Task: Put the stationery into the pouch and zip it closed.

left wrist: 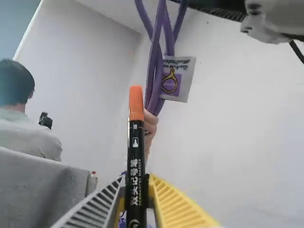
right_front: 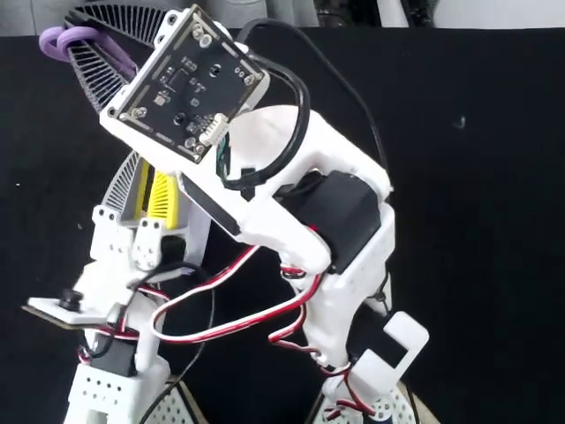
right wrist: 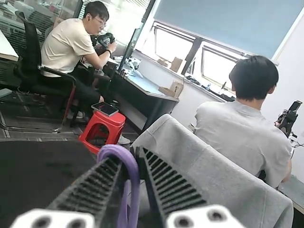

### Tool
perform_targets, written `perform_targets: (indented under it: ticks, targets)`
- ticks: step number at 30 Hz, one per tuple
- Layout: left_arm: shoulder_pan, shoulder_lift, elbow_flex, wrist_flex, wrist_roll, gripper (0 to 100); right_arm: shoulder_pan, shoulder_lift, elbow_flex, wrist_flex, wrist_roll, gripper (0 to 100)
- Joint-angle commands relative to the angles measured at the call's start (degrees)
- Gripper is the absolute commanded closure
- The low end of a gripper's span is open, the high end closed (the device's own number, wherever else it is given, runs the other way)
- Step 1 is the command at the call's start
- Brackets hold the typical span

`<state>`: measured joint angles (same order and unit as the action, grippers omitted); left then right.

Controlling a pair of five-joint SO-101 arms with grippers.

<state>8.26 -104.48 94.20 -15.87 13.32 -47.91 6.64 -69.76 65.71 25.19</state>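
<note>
Left gripper [left wrist: 137, 183] clamps marker [left wrist: 136, 142], cap aimed at purple strap [left wrist: 159, 57] held up by right gripper [right wrist: 129, 159].

Left gripper's grey and yellow fingers sit narrow, pinched on the marker's black barrel. The barrel's long axis runs straight out along the fingers, orange cap outermost. Just beyond the cap and roughly in line with it hangs the purple strap, with a small tag [left wrist: 175, 78] on it. Right gripper is closed down on the strap's loop, nipped between its two dark ribbed fingers. In the high view both arms stand raised off the black table [right_front: 477, 177], right gripper higher, left gripper's yellow finger below it and near. The strap is probably the pouch's carry loop; which way the pouch mouth faces is hard to tell. My read: the left arm is the one placed to insert, cap-first, along the marker's own axis.
</note>
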Motion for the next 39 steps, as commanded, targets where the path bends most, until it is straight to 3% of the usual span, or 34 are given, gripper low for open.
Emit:
perform_targets:
  ticks: [1,6,11,17,24,27,32,36,39]
  targets:
    - [0.9,0.0,1.4,-0.8,-7.7,97,-0.3,-0.2,-0.7,-1.5,0.5,98.6]
    - [0.8,0.0,2.6,-0.6,-11.3,94,0.1,-0.1,-0.4,-1.5,0.5,98.6]
    - [0.8,0.0,2.9,-0.3,-10.9,78,1.2,-0.1,-0.6,-1.5,0.5,98.6]
    - [0.0,0.0,2.9,4.8,-9.0,77,1.2,-0.1,-0.3,-1.4,0.5,98.6]
    - [-10.3,0.0,-1.8,5.3,-7.4,77,2.2,-0.1,-0.5,-1.6,2.9,98.6]
    - [-18.6,0.0,-4.8,5.3,0.6,78,3.8,-0.4,-0.7,-1.6,4.0,98.6]
    - [-35.2,0.1,-4.3,6.1,22.2,78,7.9,-0.6,-0.7,-1.2,4.0,98.6]
    - [-45.6,0.1,-3.9,14.3,38.2,78,12.1,-0.3,-0.2,1.2,4.0,98.6]
    - [-48.3,0.0,-4.8,22.5,43.5,78,16.2,-0.5,-0.7,4.8,4.0,98.6]
